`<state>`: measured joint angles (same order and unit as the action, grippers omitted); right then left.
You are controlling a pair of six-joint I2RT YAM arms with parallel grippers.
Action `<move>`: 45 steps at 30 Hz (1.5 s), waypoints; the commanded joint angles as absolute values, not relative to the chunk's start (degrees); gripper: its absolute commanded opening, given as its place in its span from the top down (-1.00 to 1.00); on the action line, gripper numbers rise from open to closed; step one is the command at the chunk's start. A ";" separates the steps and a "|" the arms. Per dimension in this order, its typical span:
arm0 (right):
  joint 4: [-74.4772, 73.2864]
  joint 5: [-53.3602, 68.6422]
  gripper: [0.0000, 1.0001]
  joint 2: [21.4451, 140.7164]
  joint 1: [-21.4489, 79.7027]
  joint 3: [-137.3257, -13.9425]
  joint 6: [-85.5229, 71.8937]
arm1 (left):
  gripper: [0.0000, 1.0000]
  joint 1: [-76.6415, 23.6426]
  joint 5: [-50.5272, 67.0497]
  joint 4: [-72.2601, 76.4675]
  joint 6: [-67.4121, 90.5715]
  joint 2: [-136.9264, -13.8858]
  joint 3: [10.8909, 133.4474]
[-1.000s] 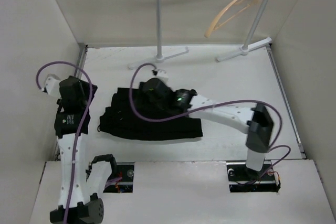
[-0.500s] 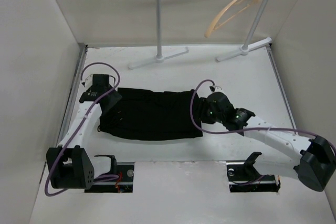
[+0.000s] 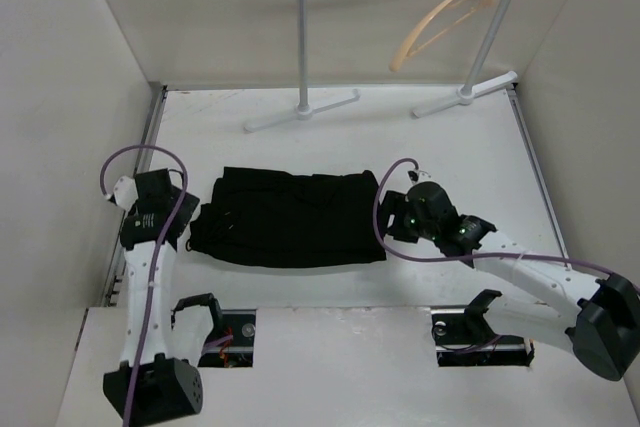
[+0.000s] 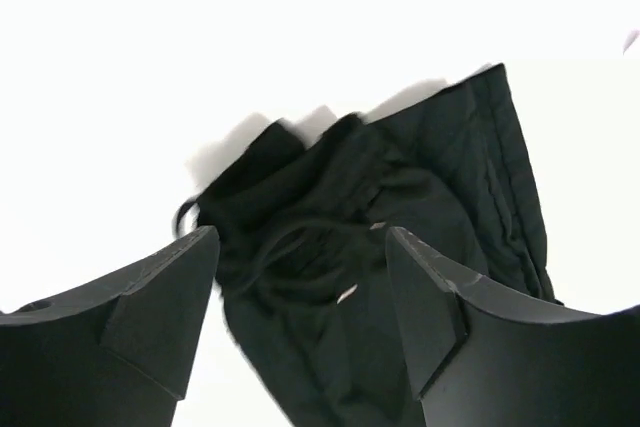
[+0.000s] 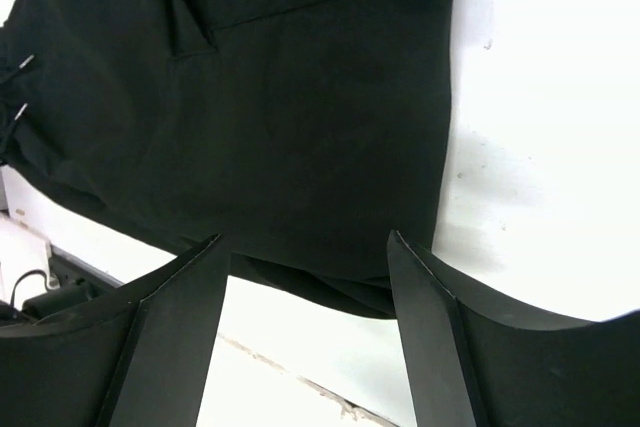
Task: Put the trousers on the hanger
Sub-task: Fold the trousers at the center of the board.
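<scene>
Three pale walls point(image 3: 200, 17) enclose a white table point(image 3: 450, 147); trousers point(image 3: 290, 217) lie folded.

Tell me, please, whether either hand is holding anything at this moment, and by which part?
Nothing is held. The left hand and the right hand are both open at opposite ends of the trousers, with no cloth pinched in either.

The trousers point(image 4: 380, 217) lie bunched on the white table point(image 4: 120, 67), with a seamed, flatter stretch running away to their right. A thin cord loop point(image 4: 183, 215) sticks out at their left edge. The left gripper point(image 4: 300, 247) hangs over the bunched end, its dark fingers point(image 4: 160, 317) spread apart, nothing clamped between them.
</scene>
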<state>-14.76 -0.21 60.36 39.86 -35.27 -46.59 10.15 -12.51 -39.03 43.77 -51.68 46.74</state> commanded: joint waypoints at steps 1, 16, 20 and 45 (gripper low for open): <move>-10.46 2.28 -0.42 59.85 39.42 -34.19 -45.35 | -0.34 12.25 -13.01 -51.40 50.26 -47.04 43.87; -7.91 7.03 -0.64 60.29 40.47 -32.35 -43.68 | -0.48 13.14 -3.07 -33.50 54.76 -42.89 27.60; -7.73 7.21 -0.64 59.33 40.47 -31.73 -44.12 | -0.24 13.14 -3.16 -29.28 54.93 -44.82 26.19; -2.90 9.23 -0.65 63.10 33.88 -29.79 -48.60 | 0.88 -13.40 -10.72 -23.66 54.95 -60.99 71.53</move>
